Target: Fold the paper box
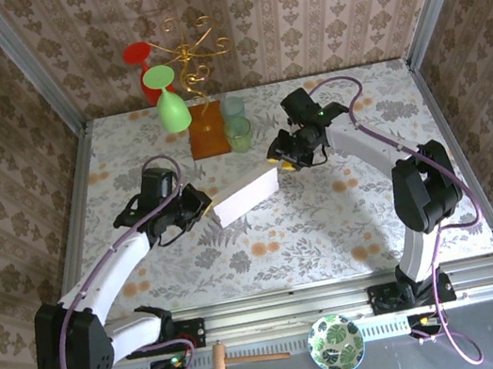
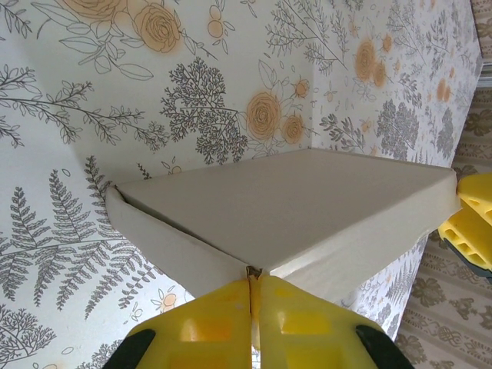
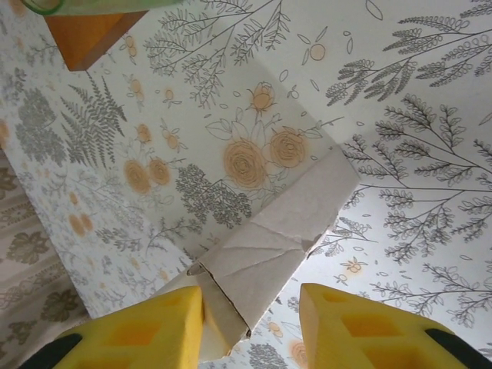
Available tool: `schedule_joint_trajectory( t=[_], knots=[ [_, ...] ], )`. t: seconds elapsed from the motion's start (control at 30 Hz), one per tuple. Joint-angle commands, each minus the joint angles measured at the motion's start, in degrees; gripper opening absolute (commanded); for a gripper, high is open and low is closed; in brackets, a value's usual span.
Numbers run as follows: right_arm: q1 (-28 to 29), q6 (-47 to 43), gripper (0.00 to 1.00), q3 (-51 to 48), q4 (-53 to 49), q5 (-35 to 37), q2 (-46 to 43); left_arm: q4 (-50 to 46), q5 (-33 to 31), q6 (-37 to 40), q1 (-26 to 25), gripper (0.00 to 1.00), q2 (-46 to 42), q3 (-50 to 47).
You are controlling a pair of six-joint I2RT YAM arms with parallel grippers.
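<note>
The paper box (image 1: 247,196), a pale beige cardboard slab, hangs tilted above the floral tabletop between my two arms. My left gripper (image 1: 202,213) is shut on its near-left corner. In the left wrist view the yellow fingers (image 2: 207,323) pinch that corner, with the gripper (image 2: 255,288) closed tight under the box (image 2: 292,207). My right gripper (image 1: 283,161) is at the box's other end. In the right wrist view it (image 3: 250,307) stands open, with the creased end flap (image 3: 284,231) reaching between its fingers (image 3: 346,323) and lying close to the left one.
An orange block (image 1: 209,136) with two pale green cups (image 1: 238,129) stands just behind the box, also shown as the orange block (image 3: 88,34). A gold stand (image 1: 190,56) carries a green glass (image 1: 172,107) and a red one (image 1: 141,60). A wooden mallet (image 1: 244,359) and leaf-patterned bowl (image 1: 336,343) lie near the bases.
</note>
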Motion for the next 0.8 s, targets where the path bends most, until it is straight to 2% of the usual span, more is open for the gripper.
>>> schedule_joint_trajectory(
  t=[0.0, 0.17, 0.4, 0.57, 0.77],
  knots=[
    [-0.3, 0.3, 0.31, -2.3, -0.2, -0.4, -0.5, -10.0, -3.1, 1.1, -0.6, 0.08, 3.3, -2.6],
    [-0.7, 0.9, 0.23, -5.3, 1.0, 0.1, -1.7, -9.8, -3.1, 1.1, -0.7, 0.08, 3.4, -2.6],
    [-0.8, 0.1, 0.19, -7.5, 0.5, 0.9, -1.8, -9.7, -2.9, 1.4, -0.7, 0.08, 3.6, -2.8],
    [-0.8, -2.3, 0.10, -9.0, -0.7, 1.6, -1.2, -9.6, -2.7, 2.2, -0.7, 0.09, 3.7, -3.8],
    [-0.8, -4.2, 0.05, -10.0, -1.5, 2.8, -1.5, -9.4, -2.7, 3.1, -1.2, 0.10, 3.7, -4.3]
  ],
)
